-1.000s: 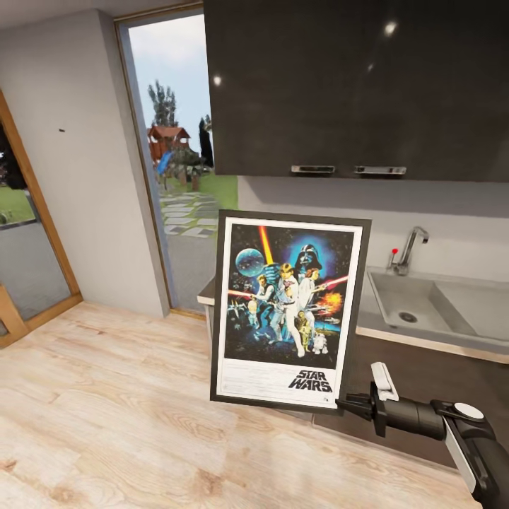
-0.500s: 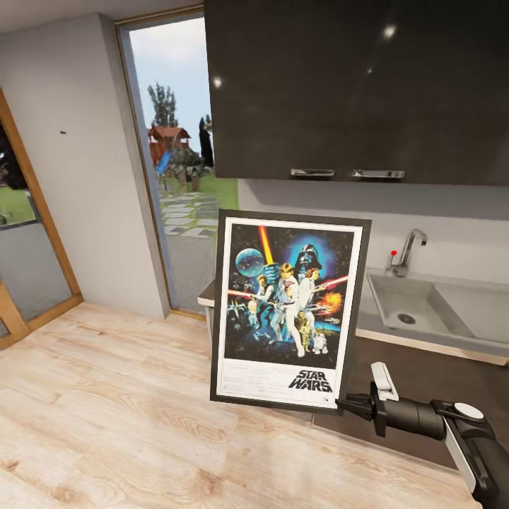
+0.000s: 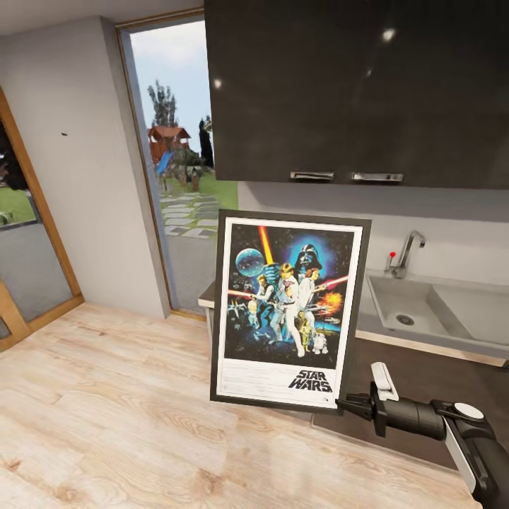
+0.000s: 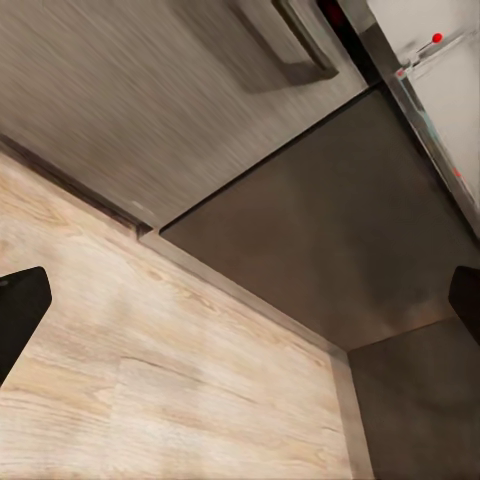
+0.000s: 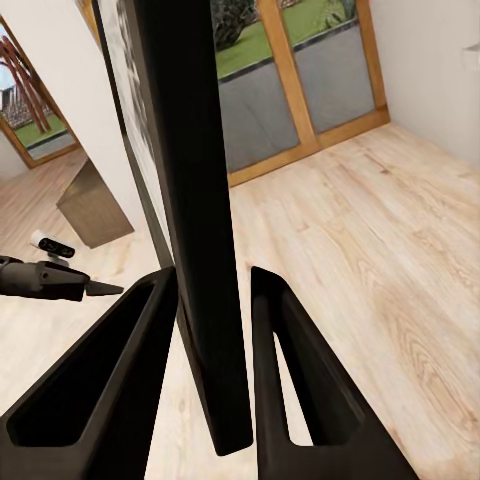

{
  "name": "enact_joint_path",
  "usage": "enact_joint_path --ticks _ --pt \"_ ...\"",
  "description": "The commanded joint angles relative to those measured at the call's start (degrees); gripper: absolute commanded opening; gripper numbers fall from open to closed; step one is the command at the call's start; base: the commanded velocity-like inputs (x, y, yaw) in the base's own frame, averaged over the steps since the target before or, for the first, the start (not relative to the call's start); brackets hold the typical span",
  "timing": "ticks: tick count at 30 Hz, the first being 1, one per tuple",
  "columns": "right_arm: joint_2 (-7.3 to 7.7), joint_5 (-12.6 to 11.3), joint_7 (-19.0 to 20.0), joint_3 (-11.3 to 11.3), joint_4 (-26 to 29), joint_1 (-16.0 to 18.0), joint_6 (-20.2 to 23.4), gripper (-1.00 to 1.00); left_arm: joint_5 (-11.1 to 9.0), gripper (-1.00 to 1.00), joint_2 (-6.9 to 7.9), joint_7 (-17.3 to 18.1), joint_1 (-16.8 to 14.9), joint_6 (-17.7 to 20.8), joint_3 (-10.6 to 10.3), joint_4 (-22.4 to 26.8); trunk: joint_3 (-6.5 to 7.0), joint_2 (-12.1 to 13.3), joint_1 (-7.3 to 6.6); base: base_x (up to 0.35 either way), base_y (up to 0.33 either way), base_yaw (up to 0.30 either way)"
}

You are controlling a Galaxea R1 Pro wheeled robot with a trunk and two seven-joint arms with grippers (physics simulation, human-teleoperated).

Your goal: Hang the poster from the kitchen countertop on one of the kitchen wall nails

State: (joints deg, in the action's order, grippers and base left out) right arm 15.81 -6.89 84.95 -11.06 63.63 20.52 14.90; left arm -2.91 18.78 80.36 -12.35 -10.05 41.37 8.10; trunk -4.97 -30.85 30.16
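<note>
The Star Wars poster (image 3: 288, 311) stands upright in the air in front of me, black frame and white border facing the head camera. My right gripper (image 3: 351, 405) is shut on its lower right corner. In the right wrist view both fingers (image 5: 290, 370) pinch the frame's black edge (image 5: 185, 150). A tiny dark wall nail (image 3: 64, 133) sticks out of the pale grey wall at the left. The grey kitchen countertop (image 3: 375, 332) with sink (image 3: 417, 307) and chrome tap (image 3: 408, 251) lies behind the poster at the right. My left gripper (image 4: 240, 305) is open over the wooden floor beside dark cabinets.
Dark upper cabinets (image 3: 353, 85) hang above the counter. A tall glass door opening (image 3: 180, 162) to the garden lies between the nail wall and the counter. A wood-framed glass door (image 3: 21, 233) is at far left. Light wooden floor (image 3: 106, 396) stretches ahead.
The whole head view has drifted slightly, so the camera has moved a little. The poster stays in my right gripper in the same pose.
</note>
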Motion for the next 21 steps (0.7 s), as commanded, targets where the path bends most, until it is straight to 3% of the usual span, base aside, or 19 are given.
enact_joint_path --ticks 1,21 --pt "0.01 -0.14 0.21 -0.01 0.0 0.05 0.66 -1.0 -0.3 1.0 0.03 0.06 -0.05 -0.58 -0.24 -0.06 0.07 0.32 -0.2 0.0 0.0 0.0" --pt "0.01 -0.14 0.21 -0.01 0.0 0.05 0.66 -1.0 -0.28 1.0 0.03 0.06 -0.05 -0.58 -0.24 -0.08 3.48 7.94 -4.37 0.0 0.0 0.0"
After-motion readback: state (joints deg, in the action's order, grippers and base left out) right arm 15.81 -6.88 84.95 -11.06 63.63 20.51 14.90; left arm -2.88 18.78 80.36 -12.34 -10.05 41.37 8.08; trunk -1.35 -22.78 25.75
